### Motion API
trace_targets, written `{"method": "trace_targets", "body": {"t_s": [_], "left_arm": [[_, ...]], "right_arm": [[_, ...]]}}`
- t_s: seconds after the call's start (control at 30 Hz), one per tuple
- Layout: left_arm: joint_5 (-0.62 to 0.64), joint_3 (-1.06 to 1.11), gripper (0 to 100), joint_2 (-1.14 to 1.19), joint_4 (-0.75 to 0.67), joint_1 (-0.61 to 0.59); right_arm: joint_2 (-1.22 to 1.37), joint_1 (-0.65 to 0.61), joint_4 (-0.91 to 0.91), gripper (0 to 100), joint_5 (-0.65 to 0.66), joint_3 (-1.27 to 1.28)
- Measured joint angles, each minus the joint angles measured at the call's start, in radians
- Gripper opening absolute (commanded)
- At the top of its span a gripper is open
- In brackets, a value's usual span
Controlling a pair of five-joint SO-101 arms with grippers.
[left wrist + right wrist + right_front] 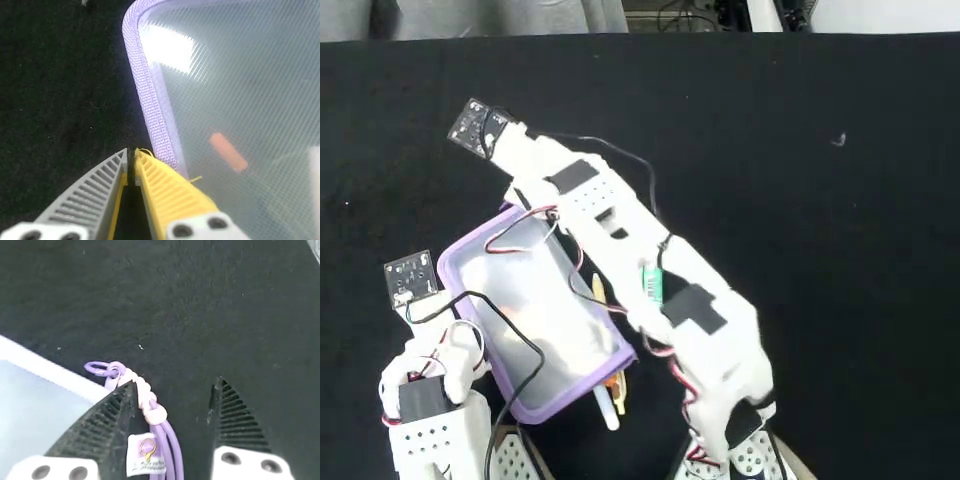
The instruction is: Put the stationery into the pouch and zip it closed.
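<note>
The clear pouch [525, 300] with purple trim lies left of centre on the black table. Pens [610, 400], one white and one orange, stick out from its near right edge. An orange item [227, 151] shows through the plastic. My left gripper [132, 152] is shut, its tips resting against the pouch's purple edge [150, 107], with nothing visible between them. My right gripper [175, 385] is open at the pouch's far corner. The purple zip pull cord [150, 412], with ring and tag, lies between its fingers, close against one of them.
The right arm [650, 290] stretches diagonally over the pouch's right side. The left arm [430, 400] sits at the near left. Black cloth [820, 200] covers the table, with open room to the right and at the far side.
</note>
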Motion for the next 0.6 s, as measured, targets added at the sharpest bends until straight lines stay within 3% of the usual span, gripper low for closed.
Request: {"method": "trace_targets", "body": {"t_s": [0.23,0.6], "left_arm": [[0.000,0.000,3,0.000,0.000,0.000],[0.000,0.000,3,0.000,0.000,0.000]], "right_arm": [[0.196,0.025,0.005,23.3,0.003,-0.138],[0.288,0.037,0.176,23.3,0.012,-0.307]]}}
